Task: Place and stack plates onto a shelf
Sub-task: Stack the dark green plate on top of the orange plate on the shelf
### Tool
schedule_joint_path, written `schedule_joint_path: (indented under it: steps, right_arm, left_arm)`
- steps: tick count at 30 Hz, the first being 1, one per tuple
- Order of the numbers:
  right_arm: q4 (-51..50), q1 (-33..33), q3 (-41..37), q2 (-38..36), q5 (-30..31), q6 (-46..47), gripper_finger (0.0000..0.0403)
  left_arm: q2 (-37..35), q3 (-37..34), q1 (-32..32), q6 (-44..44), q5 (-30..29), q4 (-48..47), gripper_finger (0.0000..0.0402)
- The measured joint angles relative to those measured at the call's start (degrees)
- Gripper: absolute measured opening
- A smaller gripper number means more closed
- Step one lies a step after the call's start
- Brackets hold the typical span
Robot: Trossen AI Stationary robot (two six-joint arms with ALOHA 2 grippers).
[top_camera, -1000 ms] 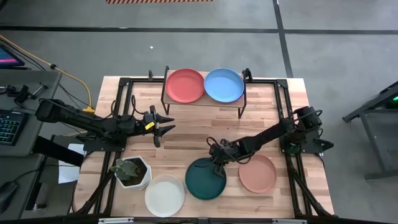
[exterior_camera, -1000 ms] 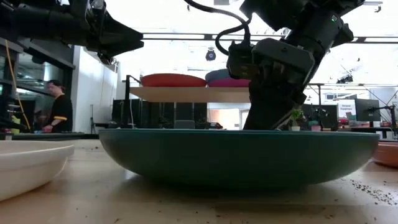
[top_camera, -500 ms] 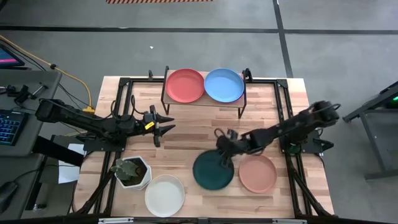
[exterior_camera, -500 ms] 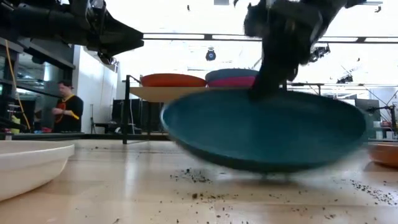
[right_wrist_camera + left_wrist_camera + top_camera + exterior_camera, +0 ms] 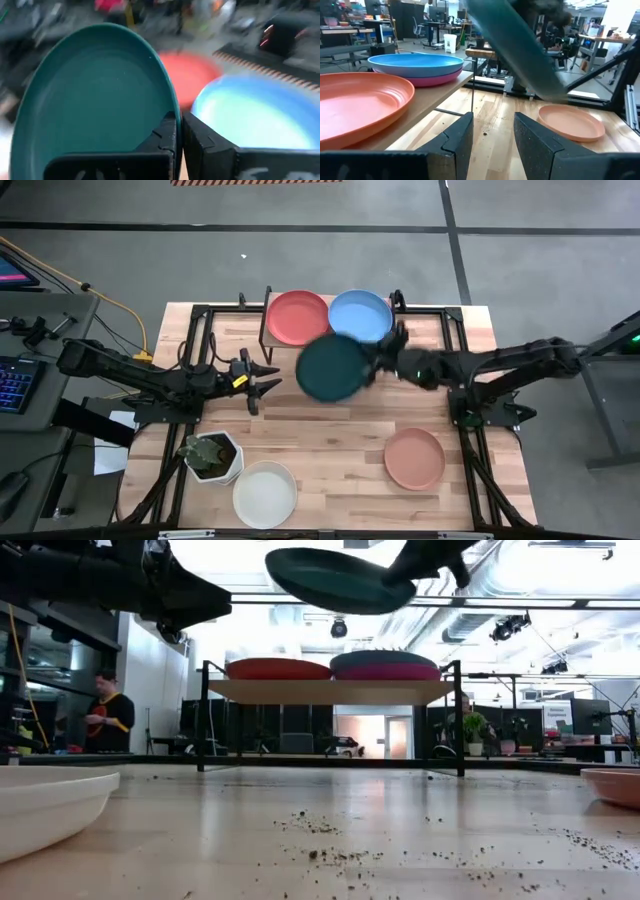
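I see the dark teal plate [image 5: 332, 367] lifted clear of the table, tilted, just in front of the shelf [image 5: 275, 340]. On the shelf sit the red plate [image 5: 298, 317] and the light blue plate [image 5: 362, 315] stacked on the magenta plate [image 5: 385, 672]. The salmon plate [image 5: 414, 458] and white plate [image 5: 265, 494] lie flat on the tabletop

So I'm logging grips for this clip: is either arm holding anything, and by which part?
The right gripper holds the dark teal plate by its rim, jaws shut on the edge. The left gripper holds nothing.
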Motion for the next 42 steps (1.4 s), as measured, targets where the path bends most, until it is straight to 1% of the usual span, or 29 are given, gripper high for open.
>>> schedule_joint_path:
  steps: [3,6,8,10,12,14,17,20,23,26,28,32,37,42]
  right_arm:
    - [8.90,-6.48,0.00,0.56,-1.05,-1.99,0.0000]
    - [16.62,-12.98,0.00,2.38,-5.72,-0.38,0.0000]
    - [20.14,-16.84,0.00,4.09,-10.53,2.53,0.0000]
    - [22.61,-19.86,0.00,6.26,-14.44,5.35,0.0000]
    - [24.36,-22.27,0.00,8.68,-16.76,8.15,0.0000]
    - [24.46,-24.08,0.90,11.55,-17.33,10.92,0.0000]
    - [24.46,-25.69,4.51,16.17,-18.81,12.85,0.0000]
    - [20.86,-26.05,11.04,20.83,-21.22,11.67,0.0000]
    - [12.44,-26.05,18.62,24.96,-21.71,9.27,0.0000]
    - [2.27,-27.17,25.21,28.32,-20.30,8.33,0.0000]
    - [-1.31,-27.99,28.20,29.91,-19.05,8.33,0.0000]
    - [-2.64,-29.25,30.96,30.99,-19.21,9.51,0.0000]
    - [-4.55,-29.52,30.93,31.19,-21.85,10.28,0.0000]
    - [-7.44,-29.50,30.90,31.19,-22.25,10.31,0.0000]
  left_arm:
    - [0.00,0.00,0.61,0.00,-0.21,0.69,0.0131]
    - [0.00,0.00,1.01,0.01,-0.23,1.20,0.0131]
    - [0.00,0.00,1.33,0.57,-0.22,1.10,0.0131]
    - [0.00,0.00,1.41,1.42,-0.22,1.07,0.0131]
    - [0.00,0.00,1.50,1.44,-0.22,1.04,0.0131]
    - [0.00,0.00,1.52,1.43,-0.22,1.04,0.0131]
    - [0.00,0.00,1.52,1.00,-0.20,1.61,0.0131]
    - [0.00,0.00,1.52,1.03,-0.20,1.86,0.0131]
    - [0.00,0.00,1.63,0.92,-0.20,1.85,0.0131]
    - [0.00,0.00,1.63,-0.13,0.08,1.83,0.0131]
    - [0.00,0.00,1.63,-1.13,0.56,1.83,0.0131]
    - [0.00,0.00,1.61,-1.55,0.66,1.85,0.0131]
    - [0.00,0.00,1.61,-1.57,0.66,2.10,0.0131]
    - [0.00,0.00,1.61,-1.55,0.66,2.29,0.0131]
